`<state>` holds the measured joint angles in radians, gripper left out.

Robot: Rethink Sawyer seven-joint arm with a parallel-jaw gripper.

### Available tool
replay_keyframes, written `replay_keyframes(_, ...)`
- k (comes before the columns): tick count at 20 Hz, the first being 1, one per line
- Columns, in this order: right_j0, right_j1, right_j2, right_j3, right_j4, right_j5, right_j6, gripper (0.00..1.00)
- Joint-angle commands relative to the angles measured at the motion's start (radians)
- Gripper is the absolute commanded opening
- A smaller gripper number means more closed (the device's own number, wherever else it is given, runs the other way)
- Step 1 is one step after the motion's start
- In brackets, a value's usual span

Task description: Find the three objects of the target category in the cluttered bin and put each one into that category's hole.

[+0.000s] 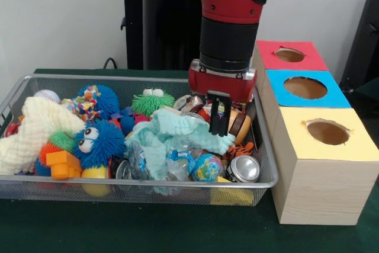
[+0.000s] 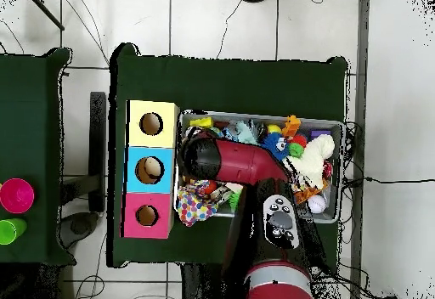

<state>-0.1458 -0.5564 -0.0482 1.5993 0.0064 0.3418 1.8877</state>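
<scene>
The step in hand looked like the search-and-reach: the gripper (image 1: 219, 124) hung low over the right end of the bin (image 1: 269, 173), its black fingers dipping among the clutter beside a mint cloth (image 1: 172, 137). The fingers stood close together, but whether they pinched anything could not be told; no toy was seen between them. Just behind the fingers lay rounded orange-brown things (image 1: 239, 124), perhaps one of the target toys, though they were too hidden to name. In the overhead view the arm (image 2: 234, 160) covered part of that end of the bin, but a yellow block and a dotted cloth showed there. The red-topped box with its hole (image 1: 289, 55) stood at the far end of the row of three, just beside the bin's right rim, behind the blue hole (image 1: 305, 87) and the yellow hole (image 1: 327, 132); all three looked empty from here. By my judgement no toy had visibly gone in yet. The next move would call for closing on a small rounded toy without snagging the cloth or the can (image 1: 243, 168) nearby, lifting clear of the rim, then carrying it to the red hole. No brand, label or writing could be read anywhere.
</scene>
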Motion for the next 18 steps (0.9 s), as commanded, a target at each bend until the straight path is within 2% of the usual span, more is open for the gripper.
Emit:
replay_keyframes(1, 0.021, 0.084, -0.004, -0.015, 0.084, -0.097, 0.265, 0.0)
replay_keyframes(8, 0.034, 0.102, -0.008, -0.011, 0.118, -0.093, 0.245, 0.0)
replay_keyframes(18, 0.04, 0.142, 0.015, 0.004, 0.153, -0.148, 0.234, 0.0)
